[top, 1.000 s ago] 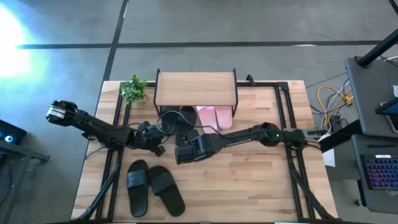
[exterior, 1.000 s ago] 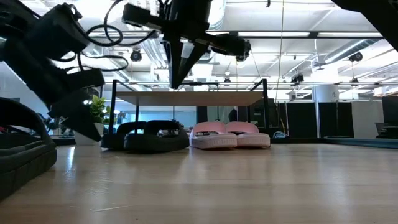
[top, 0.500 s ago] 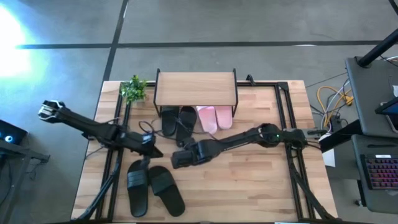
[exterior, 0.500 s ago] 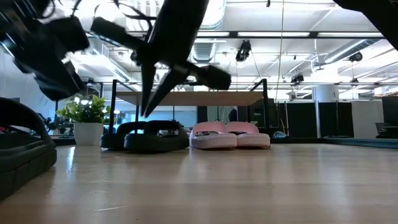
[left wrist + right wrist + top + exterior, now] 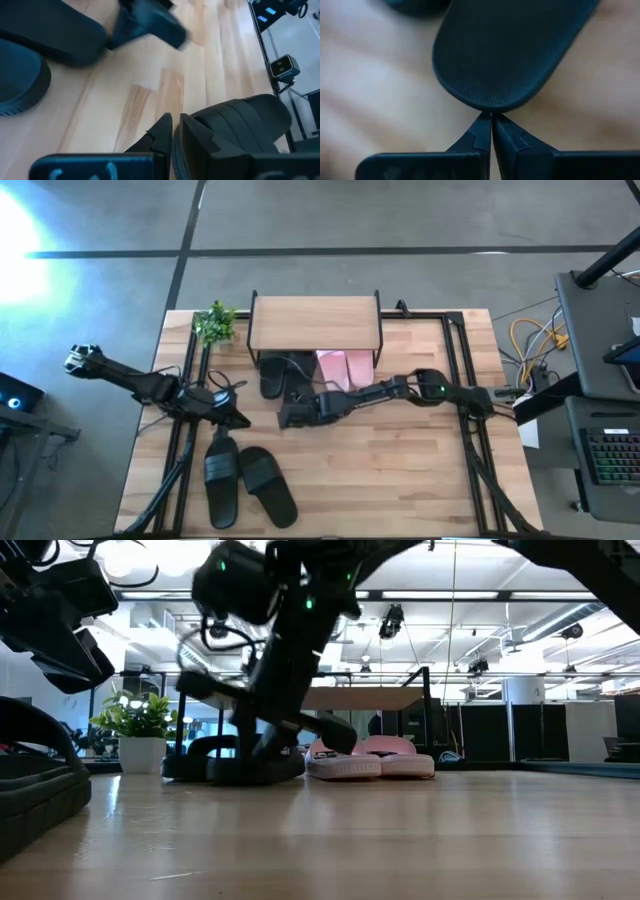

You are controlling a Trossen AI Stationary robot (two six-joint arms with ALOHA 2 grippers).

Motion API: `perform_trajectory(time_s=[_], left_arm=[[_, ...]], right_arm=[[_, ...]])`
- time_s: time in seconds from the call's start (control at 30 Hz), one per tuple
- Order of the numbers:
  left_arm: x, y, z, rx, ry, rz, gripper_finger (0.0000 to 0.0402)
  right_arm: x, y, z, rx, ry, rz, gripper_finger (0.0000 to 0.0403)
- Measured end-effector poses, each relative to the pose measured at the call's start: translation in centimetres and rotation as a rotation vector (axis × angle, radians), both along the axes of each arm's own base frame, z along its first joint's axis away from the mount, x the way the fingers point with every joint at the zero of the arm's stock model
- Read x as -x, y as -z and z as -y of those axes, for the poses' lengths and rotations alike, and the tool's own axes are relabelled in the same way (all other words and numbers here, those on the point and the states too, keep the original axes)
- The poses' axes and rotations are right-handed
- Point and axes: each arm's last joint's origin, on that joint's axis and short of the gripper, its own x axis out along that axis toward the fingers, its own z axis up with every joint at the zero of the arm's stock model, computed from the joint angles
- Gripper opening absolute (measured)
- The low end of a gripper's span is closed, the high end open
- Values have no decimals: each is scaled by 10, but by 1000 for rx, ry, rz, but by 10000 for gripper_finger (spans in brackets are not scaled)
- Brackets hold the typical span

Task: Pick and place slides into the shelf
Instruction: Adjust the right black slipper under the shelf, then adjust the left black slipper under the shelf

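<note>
Wooden tabletop point(image 5: 400, 480): light planks, black frame rails along both sides. Potted plant point(image 5: 214, 323): green leaves, white pot, on tabletop's far left corner. Keyboard point(image 5: 612, 457) right of tabletop, off it. Yellow cables point(image 5: 528, 340) beyond tabletop's far right corner.

Left gripper point(image 5: 175, 131) fingers together above the table point(image 5: 150, 90); black slide point(image 5: 240, 127) at 4 o'clock.

The shelf point(image 5: 315, 323) top hides the front halves of the 2 pink slides point(image 5: 346, 366) and 2 black slides point(image 5: 283, 372) beneath it. In the low view, the right arm blocks part of those black slides. The right wrist view cuts off a black slide's far end.
</note>
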Motion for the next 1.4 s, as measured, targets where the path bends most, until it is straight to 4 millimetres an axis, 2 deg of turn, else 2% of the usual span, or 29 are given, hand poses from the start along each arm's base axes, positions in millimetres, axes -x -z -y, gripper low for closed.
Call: perform_trajectory(time_s=[0.1, 0.23, 0.4, 0.53, 0.67, 0.77, 1.03, 1.17, 1.4], left_arm=[[-1, 1, 0, -7, 2, -9, 22], [-3, 4, 1, -24, -6, -37, 22], [-9, 11, -1, -110, -106, -75, 22], [-15, 18, -3, -197, -193, -120, 22], [-22, 27, -6, -226, -266, -161, 22], [-29, 35, -8, -218, -302, -143, 22], [-42, 59, -27, -273, -451, -149, 22], [-49, 64, -36, -356, -456, -172, 22], [-57, 70, -54, -378, -597, -178, 22]], right_arm=[[0, 0, 15, 85, 50, -1, 9], [-7, -12, 33, 149, 26, 12, 9], [-13, -29, 35, 143, -54, 28, 9], [-9, -56, 12, 165, -94, -4, 9], [11, -88, -18, 191, -122, -114, 9], [29, -103, -36, 173, -87, -199, 9], [56, -118, -69, 182, 59, -248, 9], [60, -116, -77, 183, 103, -244, 9], [68, -114, -88, 218, 193, -215, 9]])
